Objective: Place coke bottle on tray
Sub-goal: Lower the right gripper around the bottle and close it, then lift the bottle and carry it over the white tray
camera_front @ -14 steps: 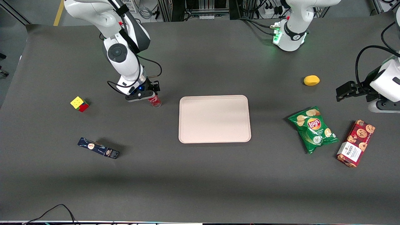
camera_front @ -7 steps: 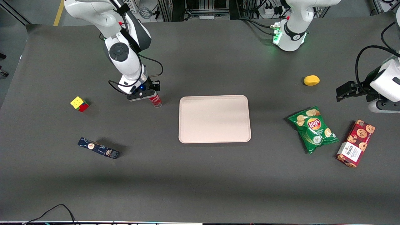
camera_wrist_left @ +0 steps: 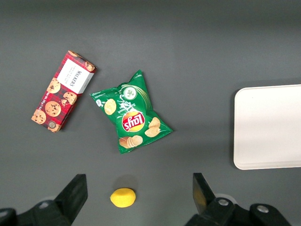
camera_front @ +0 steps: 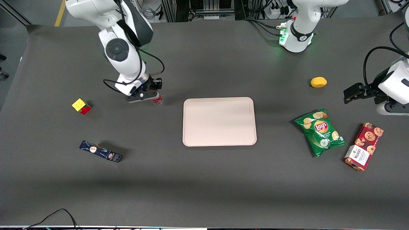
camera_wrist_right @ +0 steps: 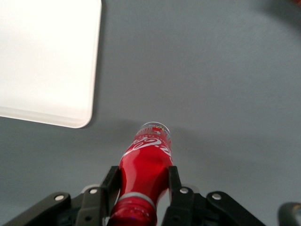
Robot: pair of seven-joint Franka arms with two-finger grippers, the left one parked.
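The coke bottle (camera_front: 157,100) is a small red bottle with white script and a clear base. My right gripper (camera_front: 150,95) is shut on its upper body, and the bottle hangs a little above the table, beside the tray on the working arm's side. In the right wrist view the gripper (camera_wrist_right: 142,186) has both fingers pressed against the red bottle (camera_wrist_right: 146,167), base pointing away from the camera. The pale pink tray (camera_front: 219,121) lies flat in the middle of the table, bare; its rounded corner shows in the right wrist view (camera_wrist_right: 56,70).
A colour cube (camera_front: 81,106) and a dark blue box (camera_front: 100,151) lie toward the working arm's end. A green chip bag (camera_front: 320,132), red cookie box (camera_front: 364,146) and yellow lemon (camera_front: 318,82) lie toward the parked arm's end.
My gripper has risen with the coke bottle in it, lifting it off the table. It has also shifted slightly away from the tray and farther from the front camera.
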